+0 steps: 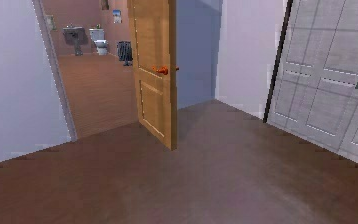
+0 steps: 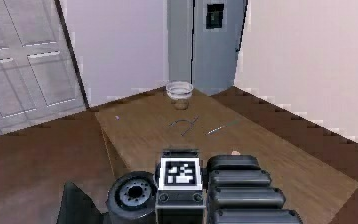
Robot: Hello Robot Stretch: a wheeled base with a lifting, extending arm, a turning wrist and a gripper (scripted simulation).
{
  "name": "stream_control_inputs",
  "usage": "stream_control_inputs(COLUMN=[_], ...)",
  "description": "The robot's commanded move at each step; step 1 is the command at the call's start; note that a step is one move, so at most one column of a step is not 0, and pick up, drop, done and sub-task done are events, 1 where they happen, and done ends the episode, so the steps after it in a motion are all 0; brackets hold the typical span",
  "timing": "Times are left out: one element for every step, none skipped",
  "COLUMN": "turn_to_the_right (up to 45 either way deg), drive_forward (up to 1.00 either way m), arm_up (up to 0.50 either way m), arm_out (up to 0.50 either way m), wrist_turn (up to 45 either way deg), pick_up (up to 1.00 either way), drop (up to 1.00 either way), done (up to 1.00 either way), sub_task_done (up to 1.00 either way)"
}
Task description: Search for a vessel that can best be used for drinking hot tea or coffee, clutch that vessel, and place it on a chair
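Cup (image 2: 179, 94) on table (image 2: 137, 128) — well beyond the hand (image 2: 129, 198).

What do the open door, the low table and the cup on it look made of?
Door: wood, orange-brown with a slight sheen; grain and raised panels show. Table: likely wood or wood veneer, matte brown with faint streaks. Cup: pale and seemingly see-through, so perhaps glass or clear plastic; too small to settle.
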Motion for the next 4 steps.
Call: stream_control_inputs(turn_to_the_right=[0.0,0.0,0.0,0.0], drive_forward=[0.00,0.00,0.00,0.00], arm_up=[0.00,0.00,0.00,-0.46], arm_out=[0.40,0.00,0.00,0.00], wrist_turn=[0.0,45.0,12.0,0.0], pick_up=[0.00,0.00,0.00,0.00], drop=[0.00,0.00,0.00,0.00], done=[0.00,0.00,0.00,0.00], sub_task_done=[0.00,0.00,0.00,0.00])
